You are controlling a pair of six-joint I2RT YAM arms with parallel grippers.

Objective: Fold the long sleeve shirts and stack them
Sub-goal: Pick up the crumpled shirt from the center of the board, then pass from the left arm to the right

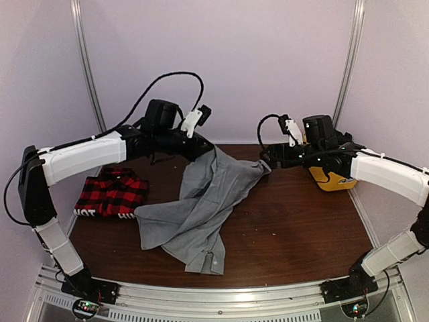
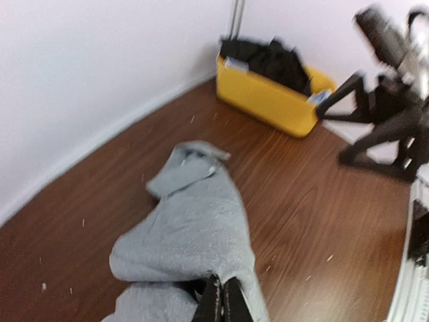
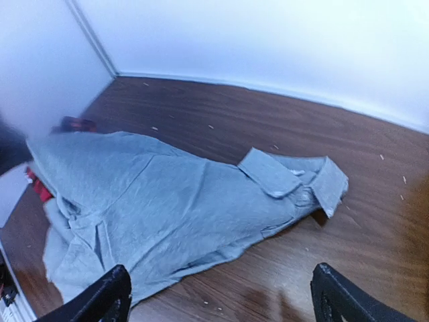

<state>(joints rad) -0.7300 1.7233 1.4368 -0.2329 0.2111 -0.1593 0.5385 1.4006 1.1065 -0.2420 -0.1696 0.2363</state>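
Plaid shirt [image 1: 110, 194] looks folded; grey shirt [image 1: 201, 208] crumpled, unstacked. Left gripper [image 2: 222, 303] clamps it, right gripper [image 3: 221, 285] spread wide, empty.

White hem lettering on the plaid shirt [image 1: 110, 191] is unreadable.

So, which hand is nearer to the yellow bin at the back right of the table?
Right. The right hand is open, just left of the yellow bin. The left hand is farther left, shut on the grey shirt.
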